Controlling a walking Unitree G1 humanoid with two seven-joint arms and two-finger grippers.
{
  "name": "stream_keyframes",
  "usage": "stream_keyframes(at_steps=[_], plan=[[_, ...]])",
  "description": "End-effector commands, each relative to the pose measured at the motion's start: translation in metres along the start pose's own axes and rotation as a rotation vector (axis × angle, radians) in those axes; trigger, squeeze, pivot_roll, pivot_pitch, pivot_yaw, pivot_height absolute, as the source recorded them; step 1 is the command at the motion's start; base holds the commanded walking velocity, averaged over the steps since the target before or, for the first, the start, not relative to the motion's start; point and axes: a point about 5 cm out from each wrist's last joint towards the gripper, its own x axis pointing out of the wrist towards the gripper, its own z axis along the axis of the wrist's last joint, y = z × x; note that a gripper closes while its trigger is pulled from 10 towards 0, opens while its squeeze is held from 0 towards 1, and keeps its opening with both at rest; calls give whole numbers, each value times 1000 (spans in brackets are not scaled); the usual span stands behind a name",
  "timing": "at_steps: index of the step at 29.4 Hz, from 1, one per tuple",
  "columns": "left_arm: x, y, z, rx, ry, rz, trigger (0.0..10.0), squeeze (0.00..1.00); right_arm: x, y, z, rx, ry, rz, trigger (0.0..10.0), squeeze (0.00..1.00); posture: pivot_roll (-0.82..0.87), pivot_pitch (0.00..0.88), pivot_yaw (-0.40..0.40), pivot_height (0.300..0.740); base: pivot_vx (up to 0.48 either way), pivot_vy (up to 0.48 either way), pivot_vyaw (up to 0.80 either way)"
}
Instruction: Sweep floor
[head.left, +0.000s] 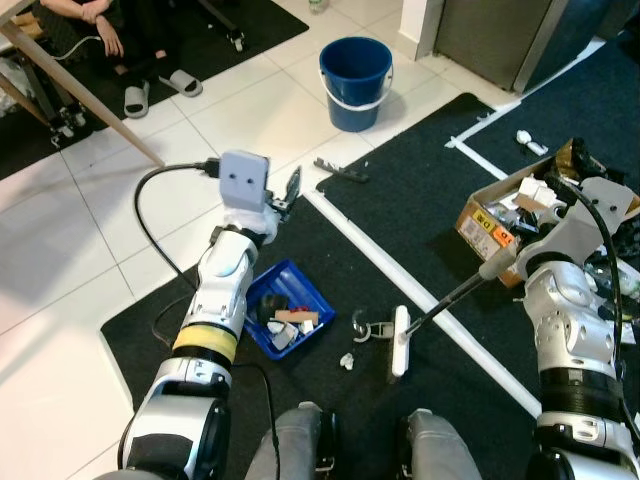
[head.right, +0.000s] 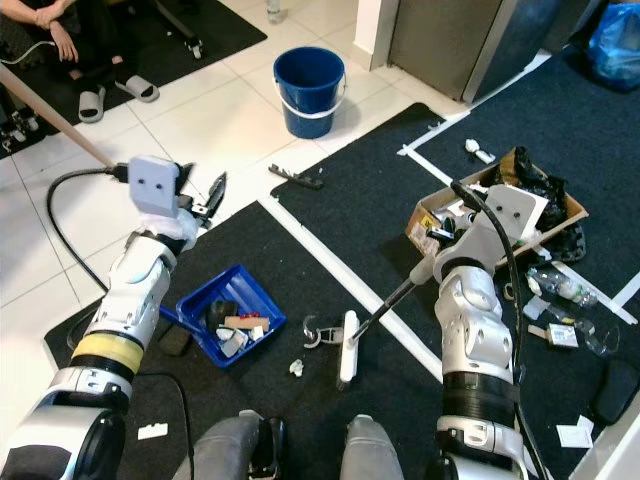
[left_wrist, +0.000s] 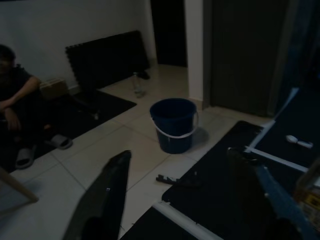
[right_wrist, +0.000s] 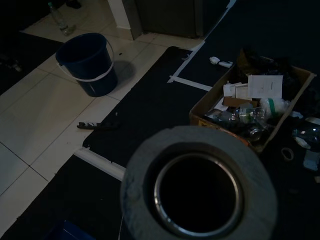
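1. White and flat, the broom head (head.left: 400, 340) rests on the dark carpet mat (head.left: 420, 210) near the robot's feet; its thin handle (head.left: 455, 293) slants up right to the right gripper (head.left: 497, 262), whose fingers are clamped on the grey grip end.
2. Just left of the head lie a small metal clip (head.left: 362, 327) and a white scrap (head.left: 347, 361).
3. Further left, a blue dustpan tray (head.left: 283, 308) sits on the mat, holding bits of debris.
4. The left gripper (head.left: 288, 195) is raised above the mat's far edge, fingers apart, holding nothing.
5. A white strip (head.left: 350, 240) crosses the mat diagonally from far left to near right.
6. White floor tiles (head.left: 80, 250) spread left and far; a blue bucket (head.left: 355, 82) stands there, with a dark stick-like piece (head.left: 340, 171) nearer.
7. At right, a cardboard box (head.right: 500, 205) of rubbish crowds the arm.
8. Far left, a seated person's sandalled feet (head.left: 160, 90) rest beside a slanting wooden leg (head.left: 85, 95).
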Motion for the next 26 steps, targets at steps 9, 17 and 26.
stream_keyframes(at_steps=[9,17,26], plan=[[23,-30,70,-334,-215,-185,10000,0,9,-7,9,71,-54,3,10000,0,40,11,44,740,0,0,0],[9,-73,65,-738,-80,-418,10000,0,13,-7,6,57,-23,31,10000,0,39,1,38,740,0,0,0],[-14,-103,78,-905,-53,-677,10000,0,14,-8,5,58,-15,34,10000,0,43,10,35,740,0,0,0]])
